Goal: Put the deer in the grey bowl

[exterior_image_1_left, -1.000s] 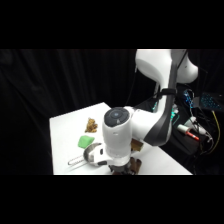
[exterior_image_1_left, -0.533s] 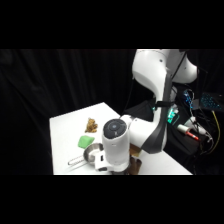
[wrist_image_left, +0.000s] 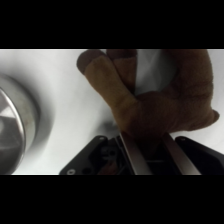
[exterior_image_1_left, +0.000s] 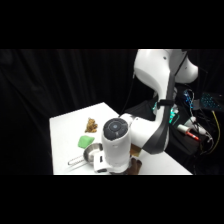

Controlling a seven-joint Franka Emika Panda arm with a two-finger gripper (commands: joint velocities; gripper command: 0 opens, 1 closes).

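Observation:
The deer point(wrist_image_left: 150, 95), a reddish-brown soft toy, fills the upper right of the wrist view. Its lower part sits between my gripper's point(wrist_image_left: 150, 137) two metal fingers point(wrist_image_left: 131, 155), which are closing on it from both sides. In the side view only a brown edge of the deer point(exterior_image_1_left: 134, 168) shows under the arm's white wrist point(exterior_image_1_left: 116, 145), low over the table's front edge. The wrist hides the gripper there. The grey bowl is out of view in both views.
A shiny steel pan point(exterior_image_1_left: 90, 152) with a wire handle stands just left of the wrist; its rim point(wrist_image_left: 22, 125) shows at the wrist view's left. A green object point(exterior_image_1_left: 85, 141) and a tan lumpy object point(exterior_image_1_left: 91, 125) lie further back. Cables and electronics point(exterior_image_1_left: 195, 125) sit at right.
The arm's wrist has come down lower over the deer, beside the pan.

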